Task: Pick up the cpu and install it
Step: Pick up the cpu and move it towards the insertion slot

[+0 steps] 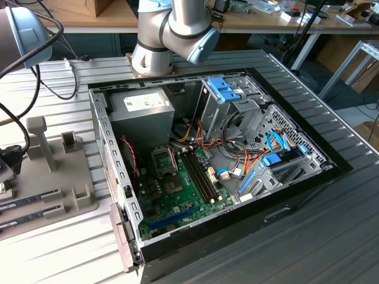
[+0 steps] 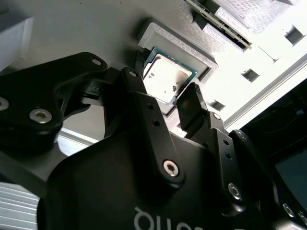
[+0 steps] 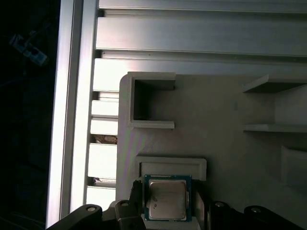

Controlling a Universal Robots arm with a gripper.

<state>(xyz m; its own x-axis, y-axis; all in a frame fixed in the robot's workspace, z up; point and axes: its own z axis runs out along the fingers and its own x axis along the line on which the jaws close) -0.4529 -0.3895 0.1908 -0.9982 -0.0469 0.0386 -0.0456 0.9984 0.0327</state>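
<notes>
Cpu [image 3: 166, 197] lying flat in recess of grey holder [image 3: 216, 120] on slatted counter [image 3: 192, 38], gripper [image 2: 164, 85] low over it, fingers [image 2: 192, 105] parted, one close beside each cpu edge, nothing lifted.

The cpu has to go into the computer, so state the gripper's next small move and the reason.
Probably close gently on the cpu. In both wrist views the open gripper straddles it, one finger on each side, while it lies flat in its recess in the grey holder, not yet lifted.
</notes>
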